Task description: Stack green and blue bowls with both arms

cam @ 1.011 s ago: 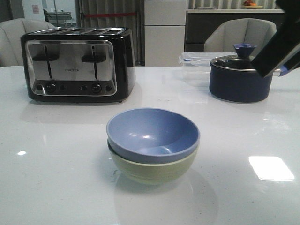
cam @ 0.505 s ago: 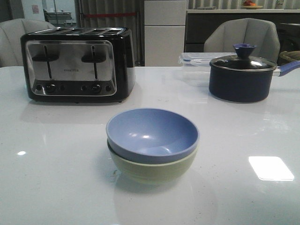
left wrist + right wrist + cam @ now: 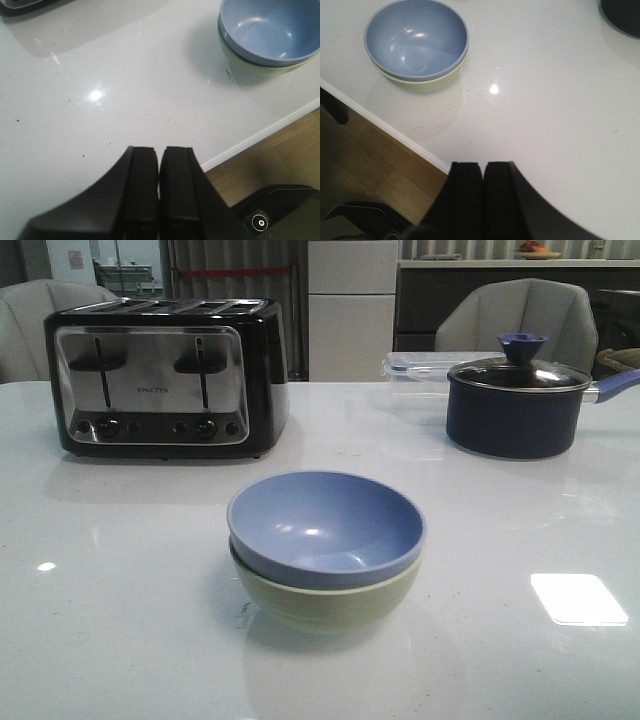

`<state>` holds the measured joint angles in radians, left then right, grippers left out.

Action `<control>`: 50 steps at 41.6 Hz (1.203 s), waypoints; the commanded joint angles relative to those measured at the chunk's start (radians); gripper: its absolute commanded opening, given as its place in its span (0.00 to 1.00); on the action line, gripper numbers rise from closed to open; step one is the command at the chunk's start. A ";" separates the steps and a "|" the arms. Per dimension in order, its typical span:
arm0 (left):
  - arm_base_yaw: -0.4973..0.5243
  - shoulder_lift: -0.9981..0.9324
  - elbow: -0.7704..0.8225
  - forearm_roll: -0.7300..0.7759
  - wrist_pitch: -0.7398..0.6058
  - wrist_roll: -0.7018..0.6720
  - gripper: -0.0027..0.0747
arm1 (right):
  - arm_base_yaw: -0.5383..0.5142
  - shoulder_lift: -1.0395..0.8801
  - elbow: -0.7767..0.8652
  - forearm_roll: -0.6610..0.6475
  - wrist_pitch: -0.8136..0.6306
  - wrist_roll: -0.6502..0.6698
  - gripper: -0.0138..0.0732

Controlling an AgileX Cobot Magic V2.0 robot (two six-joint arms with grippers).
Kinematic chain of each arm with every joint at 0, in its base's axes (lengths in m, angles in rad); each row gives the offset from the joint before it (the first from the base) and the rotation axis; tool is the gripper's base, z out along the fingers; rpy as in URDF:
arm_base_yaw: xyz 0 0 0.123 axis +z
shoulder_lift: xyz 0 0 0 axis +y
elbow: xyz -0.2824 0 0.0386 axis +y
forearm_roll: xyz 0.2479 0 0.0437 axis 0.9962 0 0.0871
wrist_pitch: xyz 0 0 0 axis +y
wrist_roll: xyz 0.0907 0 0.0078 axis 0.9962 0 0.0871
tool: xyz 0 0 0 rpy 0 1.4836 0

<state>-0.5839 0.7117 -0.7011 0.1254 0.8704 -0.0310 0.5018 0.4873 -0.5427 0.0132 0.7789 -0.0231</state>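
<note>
Blue bowl [image 3: 325, 524] nested upright inside green bowl [image 3: 325, 597], rims close together, stack resting mid-bench, toward the near edge. Seen also from left wrist, blue bowl [image 3: 272, 30] over green bowl [image 3: 250, 72], and from right wrist, blue bowl [image 3: 416, 39] over green bowl [image 3: 422, 80]. Left gripper [image 3: 159, 200] well clear of stack, above near bench edge, jaws pressed together, holding nothing. Right gripper [image 3: 482, 200] likewise clear, jaws closed, empty. Neither arm visible in front view. Bench [image 3: 120, 580] white, glossy. Toaster [image 3: 165, 375] at far left. Pot [image 3: 512, 410] with glass lid at far right, clear container [image 3: 415, 375] just behind it.
</note>
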 commanded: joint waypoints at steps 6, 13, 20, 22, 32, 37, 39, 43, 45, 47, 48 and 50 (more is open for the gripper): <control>-0.008 -0.003 -0.026 -0.022 -0.047 0.022 0.15 | 0.001 0.002 -0.024 -0.013 -0.060 -0.006 0.22; -0.008 -0.003 -0.026 -0.022 -0.047 0.022 0.15 | 0.001 0.002 -0.024 -0.013 -0.060 -0.006 0.22; -0.008 -0.003 -0.026 -0.022 -0.047 0.022 0.15 | 0.001 0.002 -0.024 -0.013 -0.060 -0.006 0.22; -0.008 -0.003 -0.026 -0.022 -0.047 0.022 0.15 | 0.001 0.002 -0.024 -0.013 -0.060 -0.006 0.22; 0.094 -0.157 0.045 -0.001 -0.119 0.031 0.15 | 0.001 0.002 -0.024 -0.013 -0.060 -0.006 0.22; 0.208 -0.300 0.160 -0.024 -0.328 0.031 0.15 | 0.001 0.002 -0.024 -0.013 -0.060 -0.006 0.22; 0.257 -0.366 0.218 -0.049 -0.413 0.031 0.15 | 0.001 0.002 -0.024 -0.013 -0.060 -0.006 0.22; 0.352 -0.482 0.333 -0.092 -0.527 0.031 0.15 | 0.001 0.002 -0.024 -0.013 -0.060 -0.006 0.22; 0.383 -0.531 0.384 -0.103 -0.556 0.031 0.15 | 0.001 0.002 -0.024 -0.013 -0.060 -0.006 0.22; 0.416 -0.575 0.434 -0.117 -0.584 0.031 0.15 | 0.001 0.002 -0.024 -0.013 -0.060 -0.006 0.22; 0.434 -0.597 0.460 -0.125 -0.600 0.031 0.15 | 0.001 0.002 -0.024 -0.013 -0.060 -0.006 0.22; 0.459 -0.632 0.503 -0.125 -0.633 0.031 0.15 | 0.001 0.002 -0.024 -0.013 -0.060 -0.006 0.22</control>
<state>-0.1643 0.1223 -0.2385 0.0229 0.3855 0.0000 0.5018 0.4856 -0.5427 0.0109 0.7844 -0.0231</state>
